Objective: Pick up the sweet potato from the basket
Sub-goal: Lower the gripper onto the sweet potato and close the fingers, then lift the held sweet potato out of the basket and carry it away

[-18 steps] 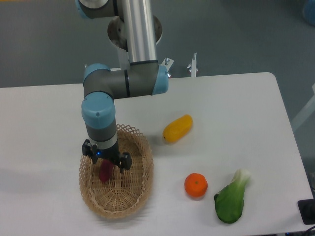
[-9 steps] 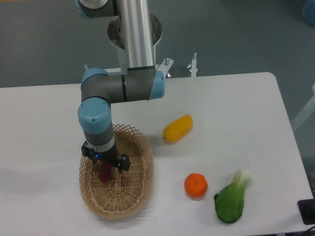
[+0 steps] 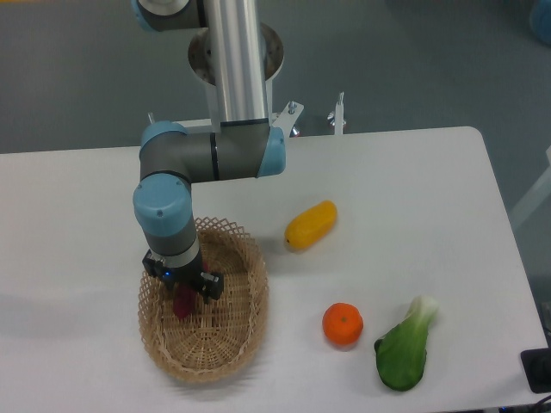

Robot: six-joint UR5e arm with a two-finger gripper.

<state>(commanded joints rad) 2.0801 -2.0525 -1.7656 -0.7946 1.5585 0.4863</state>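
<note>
The arm descends vertically into the basket (image 3: 225, 344), which rests at the 7 o'clock area of the white surface (image 3: 413, 198). The gripper (image 3: 182, 297) sits low inside the basket, directly over the sweet potato (image 3: 182, 304). Only a small magenta portion of the sweet potato is visible beneath the gripper body, at the basket's centre-left. The jaws are visible on either side of the sweet potato; they still stand apart and are not yet clamped on it. A yellow fruit (image 3: 311, 224) lies at 2 o'clock from the basket. An orange (image 3: 343, 323) lies at 3 o'clock from it, with a green bok choy (image 3: 405, 346) just beyond.
</note>
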